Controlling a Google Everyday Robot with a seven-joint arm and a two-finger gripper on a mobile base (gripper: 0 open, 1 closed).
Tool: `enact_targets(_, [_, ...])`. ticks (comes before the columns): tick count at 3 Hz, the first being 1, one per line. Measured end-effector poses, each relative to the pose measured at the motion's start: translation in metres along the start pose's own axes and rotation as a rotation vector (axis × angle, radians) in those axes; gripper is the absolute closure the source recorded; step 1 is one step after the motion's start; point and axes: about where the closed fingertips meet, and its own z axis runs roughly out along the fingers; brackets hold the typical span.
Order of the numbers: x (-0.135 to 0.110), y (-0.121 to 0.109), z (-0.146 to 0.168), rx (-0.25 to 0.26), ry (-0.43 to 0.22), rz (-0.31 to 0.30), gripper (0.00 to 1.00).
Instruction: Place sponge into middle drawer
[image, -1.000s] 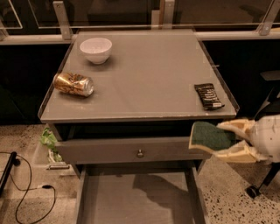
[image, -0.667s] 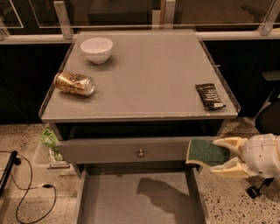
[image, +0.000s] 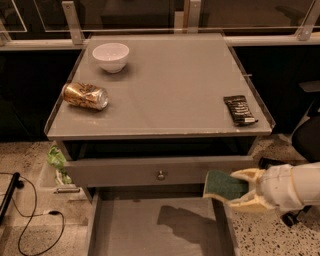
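Nearest the viewer, the middle drawer (image: 125, 227) was seen pulled out, its bare grey floor marked only by a shadow. Its front was cut off by the lower edge of the view, so how far it was drawn out could not be told.

Just above its right wall, the gripper (image: 239, 189) was reached in from the right, its pale fingers closed on the sponge (image: 220, 183), green face up. The sponge was held over the right wall rather than over the floor, close in front of the upper drawer front (image: 125, 172) with its small knob (image: 161, 175).

If it were released here, the sponge could be caught on the thin wall and tipped out onto the floor. A careless move inward could also knock it against the upper drawer front. The height of the sponge above the drawer was hard to judge, and its yellow underside was not shown. The arm was cut off at the right edge.

Farther back, on the desk (image: 170, 90), a black wrapped bar (image: 240, 109), a can on its side (image: 85, 95) and a white bowl (image: 111, 56) were seen well apart
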Motion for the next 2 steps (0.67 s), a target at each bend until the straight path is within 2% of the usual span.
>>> enact_targets(1, [0.058,0.011,0.070,-0.056,0.029,0.041,1.00])
enact_targets(2, [0.119,0.017,0.138,-0.099,0.022,0.095,1.00])
